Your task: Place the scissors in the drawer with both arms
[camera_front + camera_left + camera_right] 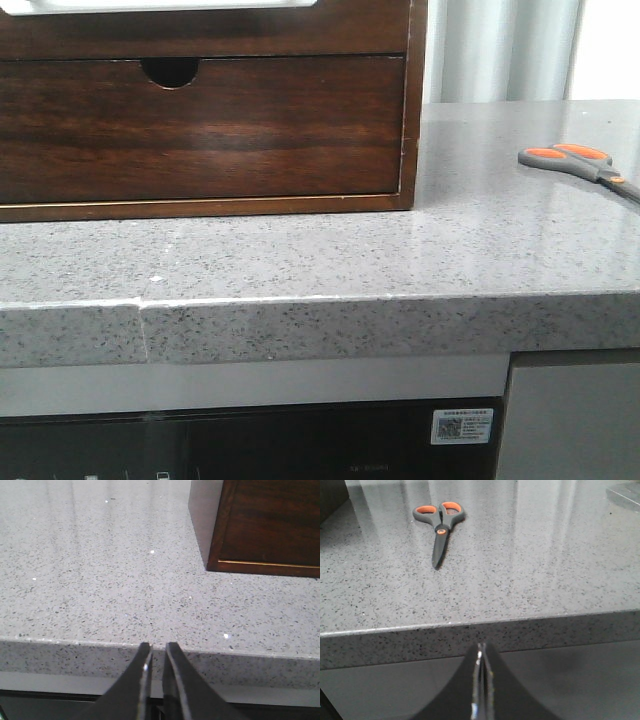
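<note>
One dark brown wood-grain cabinet (210,110) sits on the speckled grey stone counter (330,260), at the counter's left in the front view. Two drawer fronts visible. The lower one (200,130) has a half-round finger notch at its top edge and sits flush. Above it, the wide plain dark brown drawer (200,30), with white showing above its top edge. Contents of either drawer cannot be seen.

One pair of small scissors with orange-and-grey loop handles and slim grey blades (578,164), lying flat on the counter, far right, well apart from the cabinet. Blades together.

Two grippers, both off the counter's front edge. Left gripper (156,650): fingers nearly together, a thin gap between the tips, nothing between them. Right gripper (482,652): fingers pressed together, holding nothing, scissors well apart from it.
</note>
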Tool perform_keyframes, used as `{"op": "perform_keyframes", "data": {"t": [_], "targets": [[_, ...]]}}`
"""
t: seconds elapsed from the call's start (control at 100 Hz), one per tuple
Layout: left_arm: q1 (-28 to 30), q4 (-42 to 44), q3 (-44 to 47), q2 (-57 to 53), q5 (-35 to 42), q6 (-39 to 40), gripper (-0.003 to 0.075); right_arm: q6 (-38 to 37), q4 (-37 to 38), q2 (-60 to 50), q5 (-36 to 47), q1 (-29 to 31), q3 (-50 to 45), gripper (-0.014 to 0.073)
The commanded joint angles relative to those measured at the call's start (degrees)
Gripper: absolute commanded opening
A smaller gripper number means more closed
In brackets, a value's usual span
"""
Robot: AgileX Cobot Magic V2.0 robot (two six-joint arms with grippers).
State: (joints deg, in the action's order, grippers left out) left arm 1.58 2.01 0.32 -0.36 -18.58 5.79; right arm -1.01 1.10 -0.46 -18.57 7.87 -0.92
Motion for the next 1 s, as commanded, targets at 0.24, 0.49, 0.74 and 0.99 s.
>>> {"op": "perform_keyframes", "data": {"t": [0.24, 0.49, 0.74, 0.99], "targets": [[0.0, -0.5, 0.8, -1.9, 3.0, 0.0, 0.0004, 0.6, -0.4, -1.3, 1.2, 0.3, -0.7, -0.0124], [0.0, -0.5, 0.8, -1.9, 3.0, 0.0, 0.0004, 0.6, -0.4, -1.3, 1.2, 0.3, -0.7, -0.0124], [0.0, 10.6, 0.8, -1.9, 9.2, 0.0, 0.0004, 0.6, -0.4, -1.3, 1.2, 0.3, -0.7, -0.0124], [0.0, 10.5, 0.8, -1.9, 9.1, 0.0, 0.0004, 0.6, -0.3, -1.3, 3.3, 0.3, -0.7, -0.0124]]}}
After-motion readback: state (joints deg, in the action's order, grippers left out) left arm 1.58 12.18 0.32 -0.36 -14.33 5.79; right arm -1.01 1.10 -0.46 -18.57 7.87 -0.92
